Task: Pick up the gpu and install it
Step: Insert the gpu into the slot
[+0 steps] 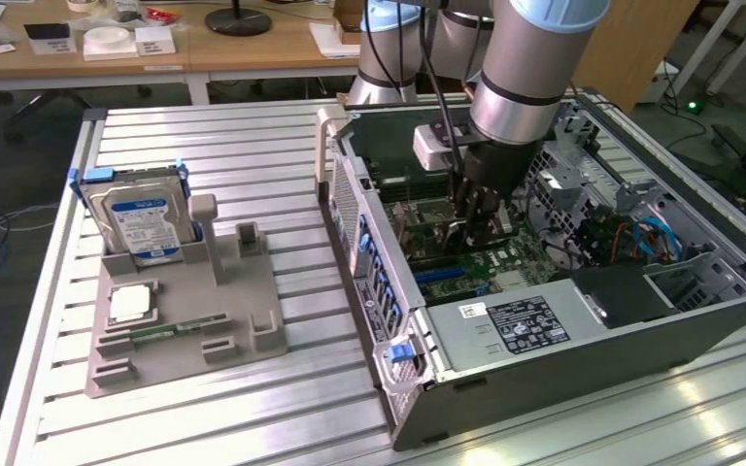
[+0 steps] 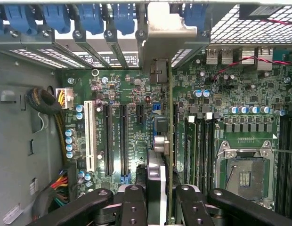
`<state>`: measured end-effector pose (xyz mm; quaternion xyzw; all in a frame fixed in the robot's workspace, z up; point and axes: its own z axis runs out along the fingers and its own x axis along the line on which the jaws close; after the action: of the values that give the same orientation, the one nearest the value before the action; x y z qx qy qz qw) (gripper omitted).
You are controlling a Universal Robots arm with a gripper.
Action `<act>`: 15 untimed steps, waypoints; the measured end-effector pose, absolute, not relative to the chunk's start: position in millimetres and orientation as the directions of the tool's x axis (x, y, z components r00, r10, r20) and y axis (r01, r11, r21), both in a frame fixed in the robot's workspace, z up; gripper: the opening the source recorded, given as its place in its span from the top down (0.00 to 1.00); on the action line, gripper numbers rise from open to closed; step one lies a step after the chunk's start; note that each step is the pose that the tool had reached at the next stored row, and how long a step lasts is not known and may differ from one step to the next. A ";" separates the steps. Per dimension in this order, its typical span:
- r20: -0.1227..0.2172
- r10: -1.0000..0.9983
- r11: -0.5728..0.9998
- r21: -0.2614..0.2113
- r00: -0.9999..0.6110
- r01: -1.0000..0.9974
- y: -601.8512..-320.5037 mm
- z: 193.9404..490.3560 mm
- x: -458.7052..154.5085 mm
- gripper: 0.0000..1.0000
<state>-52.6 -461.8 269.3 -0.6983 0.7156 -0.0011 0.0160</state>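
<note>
My gripper (image 1: 480,216) reaches down into the open computer case (image 1: 542,359), shut on the gpu (image 2: 170,117). In the wrist view the card is seen edge-on, a thin dark strip running from between my fingers (image 2: 132,200) to its grey metal bracket (image 2: 167,30) at the case's rear slot openings. It stands over the green motherboard (image 2: 136,94), beside the black expansion slots (image 2: 122,136). Whether its lower edge touches a slot is hidden.
On the slatted metal table, at the exterior view's left, a grey holder (image 1: 250,320) carries a silver hard drive (image 1: 140,218), a processor chip (image 1: 129,303) and a green memory stick (image 1: 179,328). Inside the case are the processor socket (image 2: 245,172), the blue rear latches (image 2: 92,16) and cable bundles (image 2: 44,101).
</note>
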 end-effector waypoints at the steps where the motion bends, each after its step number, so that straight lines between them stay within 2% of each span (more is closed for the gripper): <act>1: -0.021 -0.999 0.025 -0.024 -0.024 -0.999 -461.8 269.2 -52.6 0.72; 15: -0.022 -0.999 0.025 -0.024 -0.024 -0.999 -461.8 265.0 -56.9 0.72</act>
<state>-56.9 -461.8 265.0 -0.6983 0.7156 -0.0011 0.0161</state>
